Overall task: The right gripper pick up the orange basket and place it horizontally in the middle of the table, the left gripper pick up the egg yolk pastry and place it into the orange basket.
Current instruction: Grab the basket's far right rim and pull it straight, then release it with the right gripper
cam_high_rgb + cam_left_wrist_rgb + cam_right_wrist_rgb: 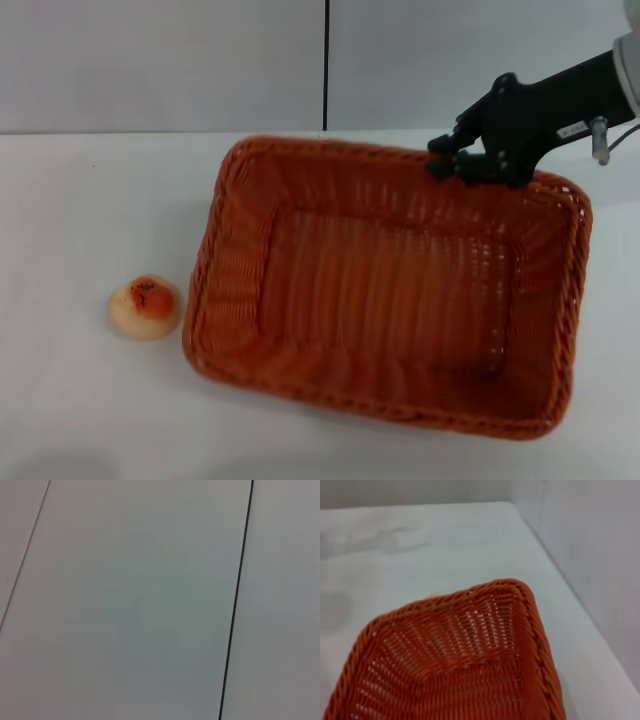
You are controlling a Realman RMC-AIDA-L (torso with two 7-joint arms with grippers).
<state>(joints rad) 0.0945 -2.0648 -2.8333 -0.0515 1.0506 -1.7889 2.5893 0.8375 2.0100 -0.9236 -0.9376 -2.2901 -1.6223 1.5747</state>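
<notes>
Gripping the basket [390,290] by its far braided rim, the right gripper [462,160] looks clamped on. Wicker's probably light and stiff, so the rim's a solid hold. Pastry [145,306] sits just left, likely soft, so grab gently. Left gripper's out of view.

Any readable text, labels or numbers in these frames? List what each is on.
No legible text.
Small white label on the right gripper's arm: too small to read.
Dark specks on the egg yolk pastry: not lettering.
Orange basket, table: no markings.
</notes>
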